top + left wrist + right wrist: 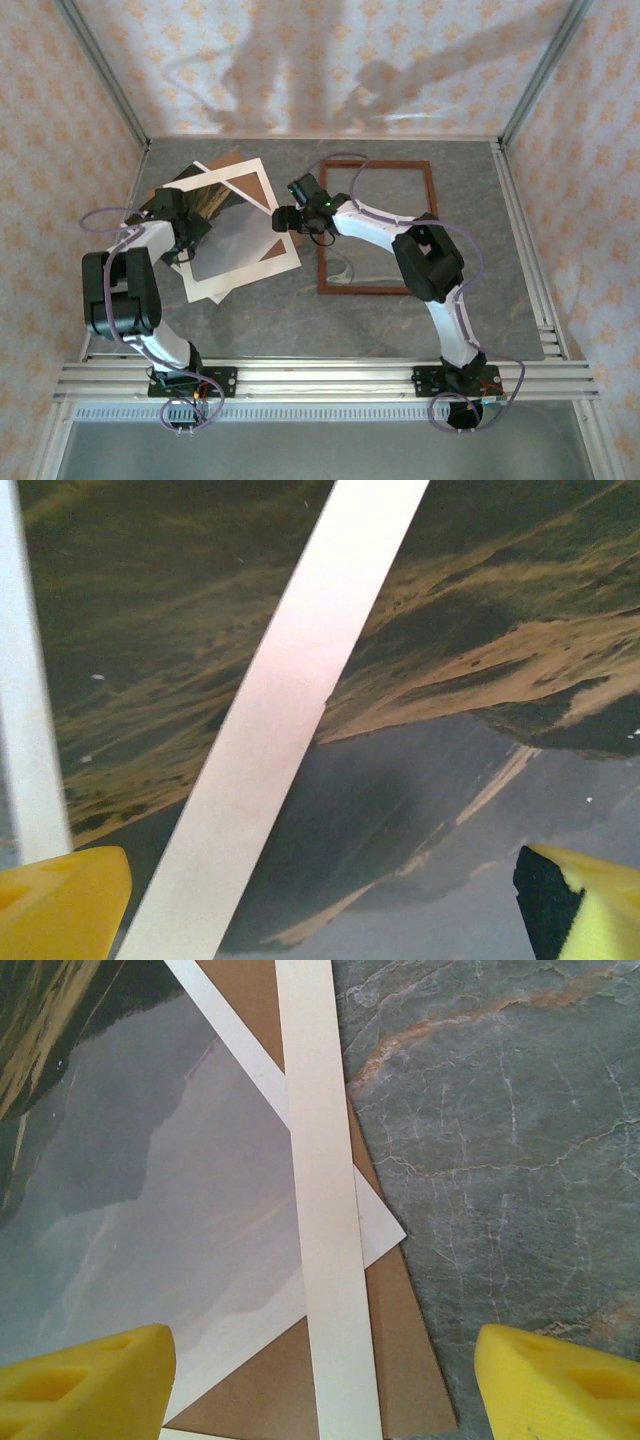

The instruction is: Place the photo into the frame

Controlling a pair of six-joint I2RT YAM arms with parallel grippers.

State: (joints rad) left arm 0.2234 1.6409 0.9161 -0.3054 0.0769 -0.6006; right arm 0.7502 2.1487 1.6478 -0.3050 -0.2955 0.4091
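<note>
Left tool (320,910) and white mat (290,710) partly hide the photo (480,600).

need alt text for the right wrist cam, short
The open right gripper hovers over a white mat strip that runs top to bottom across the corner of the hazy grey photo, with a brown backing board underneath. Grey marbled tabletop lies to the right.
</note>
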